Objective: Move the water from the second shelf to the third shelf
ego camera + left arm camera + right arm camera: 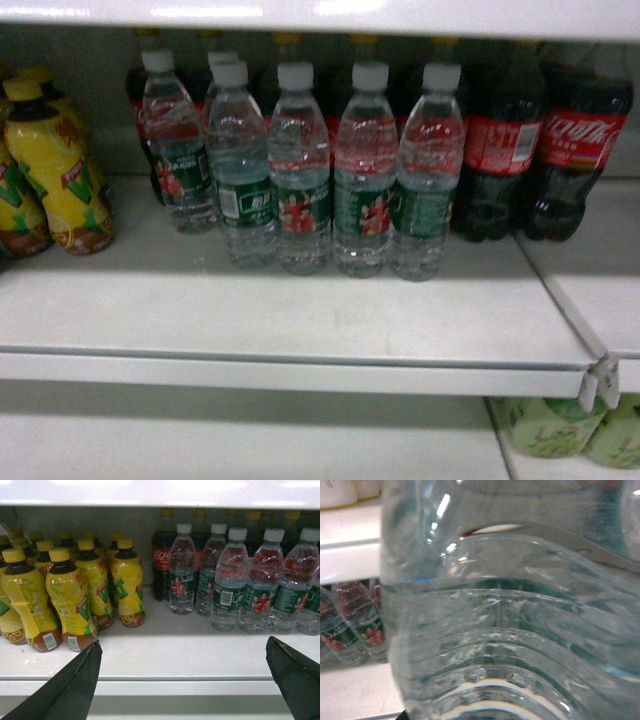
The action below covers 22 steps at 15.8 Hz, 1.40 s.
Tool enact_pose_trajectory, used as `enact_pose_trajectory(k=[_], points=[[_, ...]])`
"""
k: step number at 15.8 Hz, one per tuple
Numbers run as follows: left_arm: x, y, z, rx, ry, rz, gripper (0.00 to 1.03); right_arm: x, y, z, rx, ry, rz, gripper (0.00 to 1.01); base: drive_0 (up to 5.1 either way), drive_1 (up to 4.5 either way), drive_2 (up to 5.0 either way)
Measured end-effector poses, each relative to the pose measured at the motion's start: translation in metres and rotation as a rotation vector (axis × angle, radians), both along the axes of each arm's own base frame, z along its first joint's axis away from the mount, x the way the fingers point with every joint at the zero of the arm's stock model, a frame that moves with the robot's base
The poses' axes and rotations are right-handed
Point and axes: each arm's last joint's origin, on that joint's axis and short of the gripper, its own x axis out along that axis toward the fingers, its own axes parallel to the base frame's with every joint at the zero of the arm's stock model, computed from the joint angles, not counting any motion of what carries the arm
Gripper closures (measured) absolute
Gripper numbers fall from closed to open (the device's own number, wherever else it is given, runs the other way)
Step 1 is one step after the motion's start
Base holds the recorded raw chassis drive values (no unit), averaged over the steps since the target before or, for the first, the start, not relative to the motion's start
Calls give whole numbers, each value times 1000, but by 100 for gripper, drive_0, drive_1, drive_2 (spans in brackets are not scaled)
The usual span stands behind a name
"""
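Right wrist view is almost filled by a clear ribbed water bottle [510, 630], pressed up against the lens, so this bottle sits right at the right gripper, long axis running along the camera's up-down, apparently upright. Right gripper's fingers are not visible anywhere; likely it holds this bottle, but I cannot tell whether it is clamped or loose. No right arm shows in the head view either. Behind the close bottle, to its left, a few more green-label water bottles [355, 625] stand on a white shelf board [350, 690], and another shelf edge runs above them.

Left gripper [182, 680]: two dark fingers [75, 685] spread wide at the bottom corners of the left wrist view, nothing between them, so open and empty. It hangs in front of the shelf lip [150, 685], facing the gap between the yellow tea bottles [70, 600] and the water row [240, 580]. Water row lies ahead and to the right of it, well apart.

Judgement: right arm is the one on the job; next move depends on carrying the held bottle, kept upright, to the third shelf.

Counts, head view, relative to the water row [300, 170]: six water bottles visible, five in front plus one cap behind; two cola bottles [545, 140] clearly seen just right of it, more dark ones behind; about three yellow tea bottles [55, 170] left of it. Left wrist view shows roughly a dozen tea bottles, exact number unclear. Pale green bottles [570, 430] sit on the shelf below, right.
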Motion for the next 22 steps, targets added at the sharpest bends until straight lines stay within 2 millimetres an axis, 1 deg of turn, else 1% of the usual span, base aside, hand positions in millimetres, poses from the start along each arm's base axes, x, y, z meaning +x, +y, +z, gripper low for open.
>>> enact_pose_trajectory(k=[22], points=[[0,0,0,0,-3,2,5,0,0,1,0,-2,0,58,0,0,0]])
